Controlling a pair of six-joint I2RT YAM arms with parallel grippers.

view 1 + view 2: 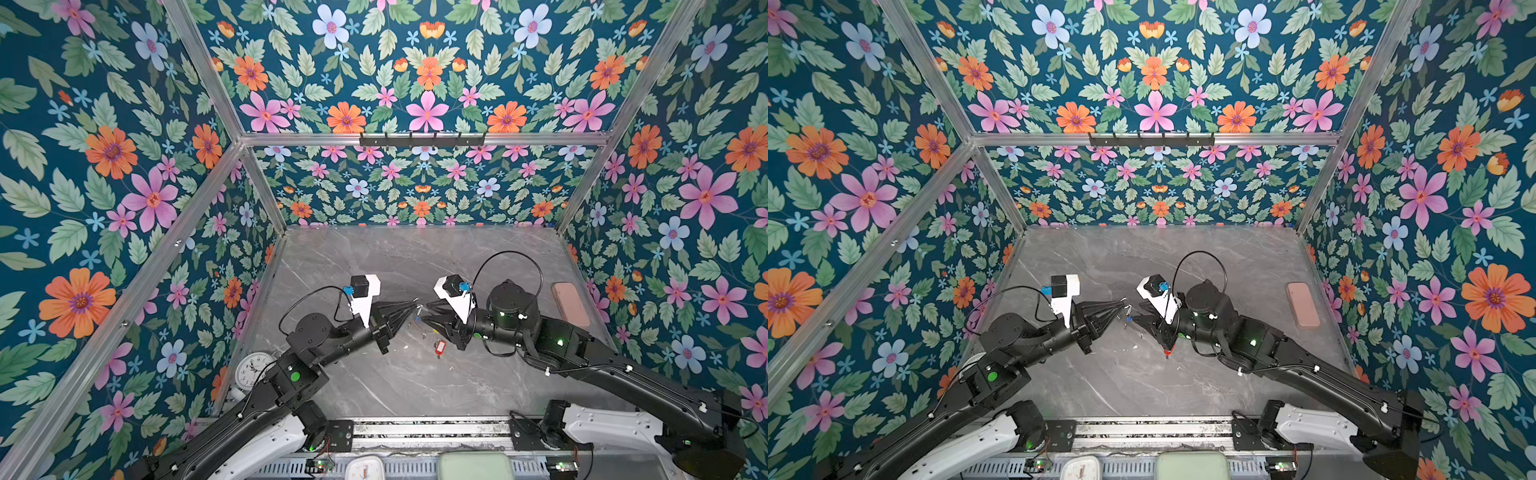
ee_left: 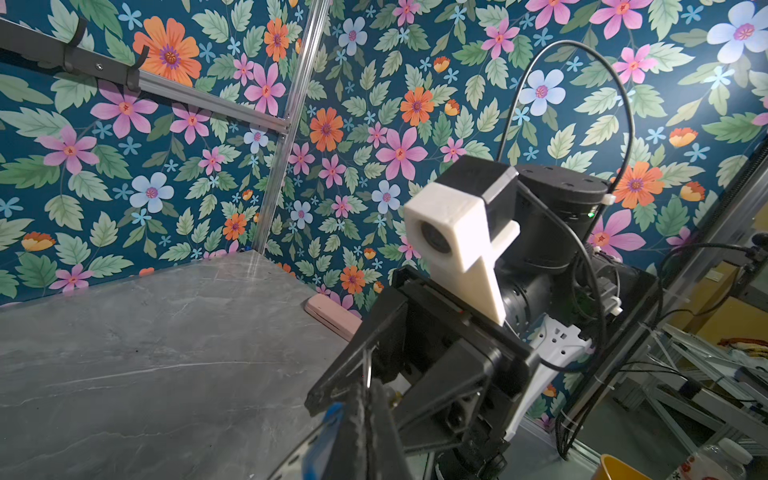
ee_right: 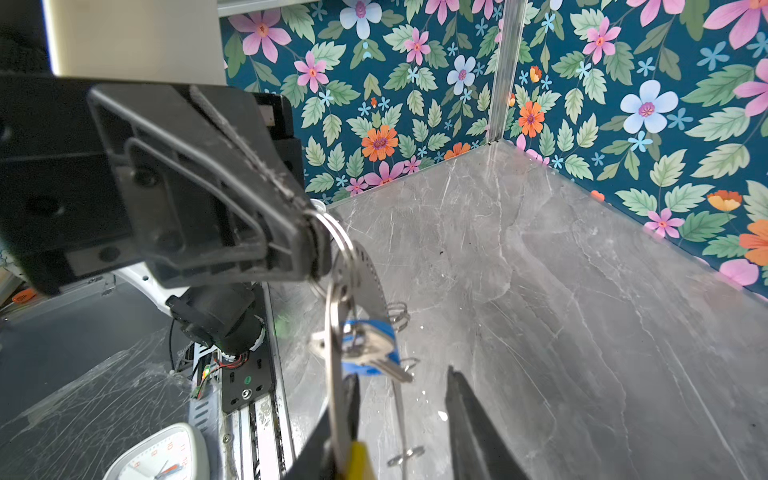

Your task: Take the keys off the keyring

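My left gripper is shut on a small metal loop of the keyring, which hangs below it above the table's middle. The hoop's yellow section lies against one finger of my right gripper. That gripper is open, its fingers either side of the dangling key with the blue tag. In both top views the right gripper faces the left gripper tip to tip. The key with the red tag lies on the table under the right arm.
A round white clock stands by the left wall and a pink case by the right wall. Small loose metal loops lie on the grey marble table. Another clock sits at the front rail.
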